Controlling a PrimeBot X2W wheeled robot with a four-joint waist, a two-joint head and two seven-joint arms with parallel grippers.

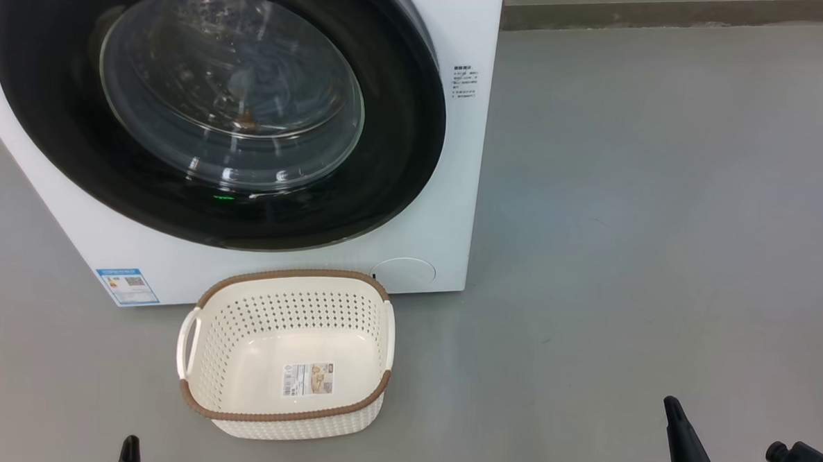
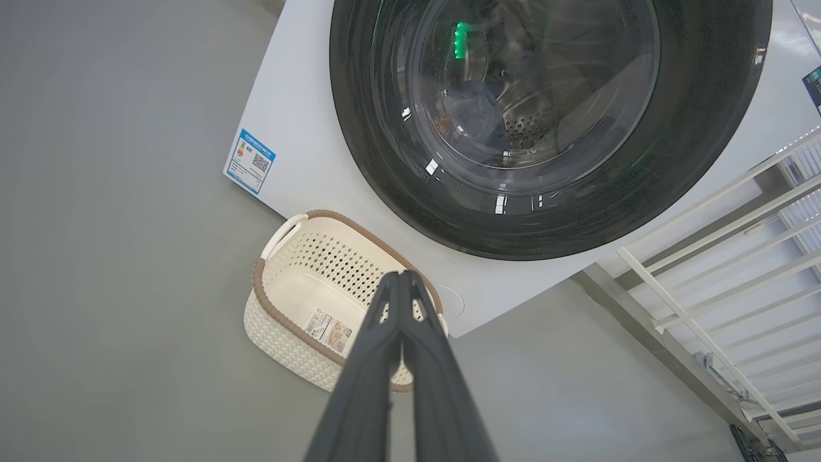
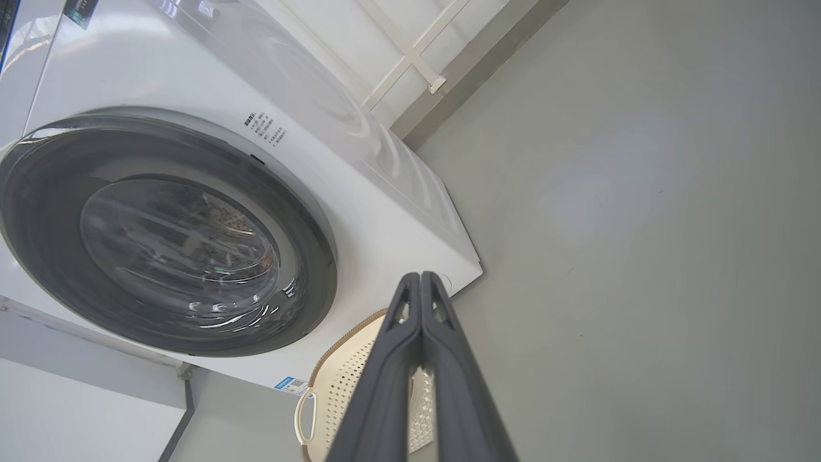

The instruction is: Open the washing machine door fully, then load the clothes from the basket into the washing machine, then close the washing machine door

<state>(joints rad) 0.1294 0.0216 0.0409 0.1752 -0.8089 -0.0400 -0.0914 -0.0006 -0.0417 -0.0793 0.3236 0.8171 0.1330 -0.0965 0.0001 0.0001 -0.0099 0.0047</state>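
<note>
Down at the near left, the left gripper (image 2: 403, 277) hung with its two long dark fingers pressed together, holding nothing, well apart from the machine. From its own wrist view those fingers pointed across the far rim of the basket (image 1: 291, 278), which sat on the grey floor (image 1: 627, 233) ahead of it. Beyond the gripper, a blue sticker (image 1: 128, 286) marked the lower left corner of the washing machine (image 1: 456, 156). The basket stood upright just before the machine's front, its brown rim close to the white panel, and a paper label (image 1: 308, 379) lay on its bare cream bottom. Above the basket the washing machine door (image 1: 49, 104) sat flat against the front, its wide black rim ringing the bulging glass. Through that glass I could make out the clothes (image 1: 251, 78) as a dim blue-grey heap with a small orange-brown patch, lying inside the drum. A green glint (image 1: 223, 196) showed low on the door's rim. Farther right lay open floor, and at the near right corner came the right gripper (image 3: 420, 277). Its fingers too were closed tip to tip on nothing, and it was well to the right of the basket and clear of the door. In its wrist view the basket's handle peeked out beside the fingers.
</note>
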